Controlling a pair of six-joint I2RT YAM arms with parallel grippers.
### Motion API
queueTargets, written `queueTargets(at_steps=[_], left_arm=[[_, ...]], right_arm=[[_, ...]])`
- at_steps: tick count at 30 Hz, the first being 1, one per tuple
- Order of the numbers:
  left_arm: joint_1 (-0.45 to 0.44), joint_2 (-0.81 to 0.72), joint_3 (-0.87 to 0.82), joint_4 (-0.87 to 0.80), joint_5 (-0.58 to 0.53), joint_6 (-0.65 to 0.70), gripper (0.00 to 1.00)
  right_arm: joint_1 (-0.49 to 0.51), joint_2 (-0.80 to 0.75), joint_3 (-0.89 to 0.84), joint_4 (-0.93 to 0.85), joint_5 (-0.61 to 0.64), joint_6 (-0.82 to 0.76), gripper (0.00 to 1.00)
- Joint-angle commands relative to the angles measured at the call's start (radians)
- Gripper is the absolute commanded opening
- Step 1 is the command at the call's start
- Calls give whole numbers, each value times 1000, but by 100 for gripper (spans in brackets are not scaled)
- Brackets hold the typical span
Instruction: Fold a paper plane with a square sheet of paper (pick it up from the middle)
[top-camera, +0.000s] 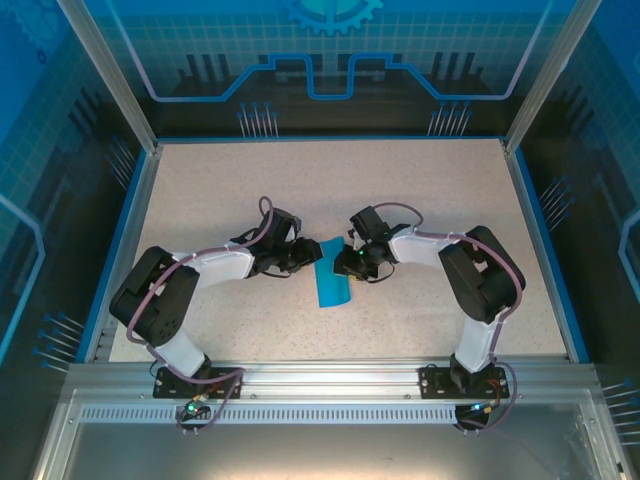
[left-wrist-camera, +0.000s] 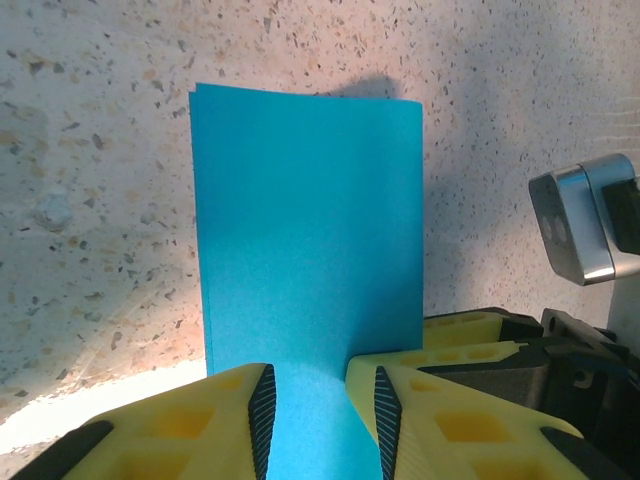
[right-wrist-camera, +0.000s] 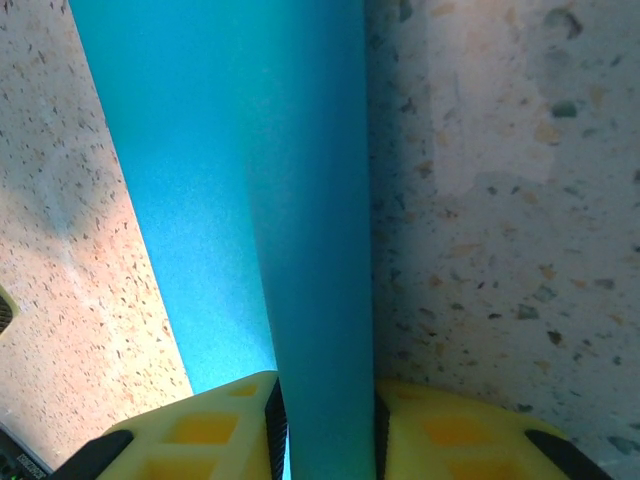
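Pressure should be light and even here, I judge, so the crease runs straight and the layers do not skew. Left hand (left-wrist-camera: 322, 388) and right hand (right-wrist-camera: 325, 405) each stand partly open, straddling the square sheet of paper (left-wrist-camera: 305, 230) and clamping nothing. Folded to a rectangle, the sheet reaches toward twelve o'clock from each hand and lies on the bench (left-wrist-camera: 100, 200) between them.
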Motion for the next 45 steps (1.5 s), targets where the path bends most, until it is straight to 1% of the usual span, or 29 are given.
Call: queueTargets(at_steps=[1, 10, 22, 31, 39, 45], left_arm=[[-6, -25, -12, 15, -15, -6, 34], [-6, -14, -5, 28, 12, 0, 34], [-22, 45, 38, 19, 87, 26, 30], [-33, 73, 57, -1, 80, 23, 27], [-35, 73, 58, -8, 74, 25, 26], [-34, 31, 58, -40, 11, 30, 26]], right_arm=[[0, 75, -1, -56, 93, 16, 29], [13, 107, 17, -86, 120, 20, 29], [18, 122, 17, -96, 136, 9, 29], [24, 144, 27, -108, 149, -5, 29], [35, 164, 38, -115, 173, -34, 30], [38, 171, 36, -119, 190, -67, 29]])
